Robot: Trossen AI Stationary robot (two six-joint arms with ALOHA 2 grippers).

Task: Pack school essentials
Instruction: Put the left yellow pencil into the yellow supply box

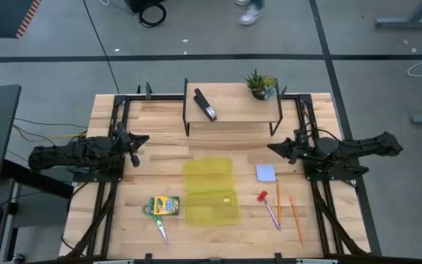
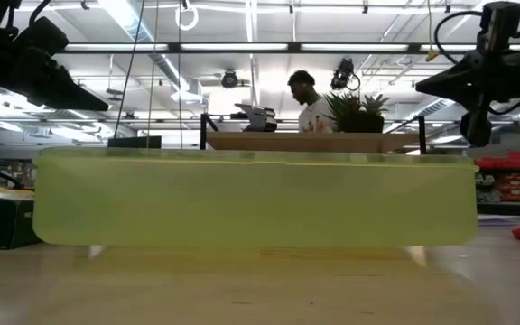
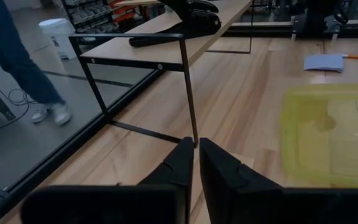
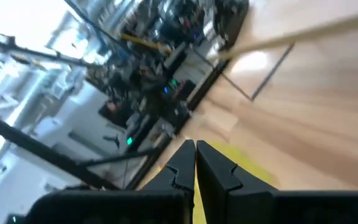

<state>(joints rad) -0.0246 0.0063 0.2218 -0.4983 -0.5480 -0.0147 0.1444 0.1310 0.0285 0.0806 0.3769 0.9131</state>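
The yellow-green crayon box (image 1: 165, 206) lies near the table's near edge, with the green-handled scissors (image 1: 156, 218) partly under it. Right of the translucent yellow case (image 1: 210, 191) lie the lavender-blue notepad (image 1: 266, 173), the small red piece (image 1: 261, 196), the purple pen (image 1: 272, 214) and two orange pencils (image 1: 296, 219). My left gripper (image 1: 141, 139) hovers shut over the table's left part. My right gripper (image 1: 273, 147) hovers shut above and just beyond the notepad. Neither touches anything.
A wooden shelf on a black wire frame (image 1: 233, 110) stands at the far edge and carries a black stapler (image 1: 205, 105) and a small potted plant (image 1: 260, 84). A person (image 2: 307, 102) stands beyond the table. Bare wood lies between the case and both arms.
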